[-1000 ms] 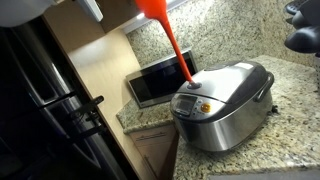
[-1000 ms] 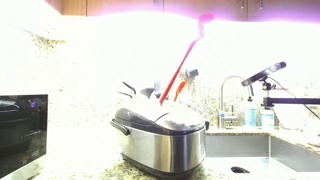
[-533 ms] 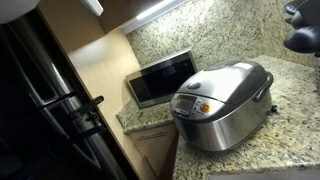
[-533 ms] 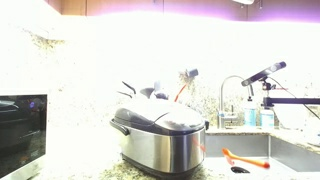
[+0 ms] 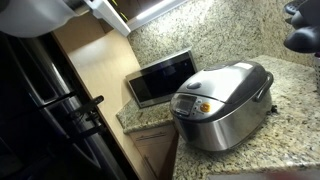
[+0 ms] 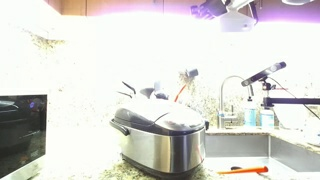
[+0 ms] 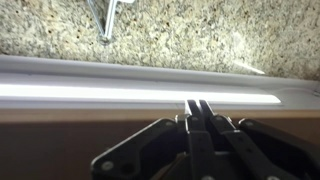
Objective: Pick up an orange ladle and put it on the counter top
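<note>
Orange ladle (image 6: 243, 170) lower (fingers (image 7: 205, 120) well above)

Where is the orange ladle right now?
In an exterior view the orange ladle lies flat, low right of the rice cooker, at the front edge of the sink.

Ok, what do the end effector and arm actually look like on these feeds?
In the wrist view the end effector is matte black: two slim, flat fingers mounted on chunky hinged links with round pivot pins. In an exterior view the arm has a smooth, rounded white casing.
</note>
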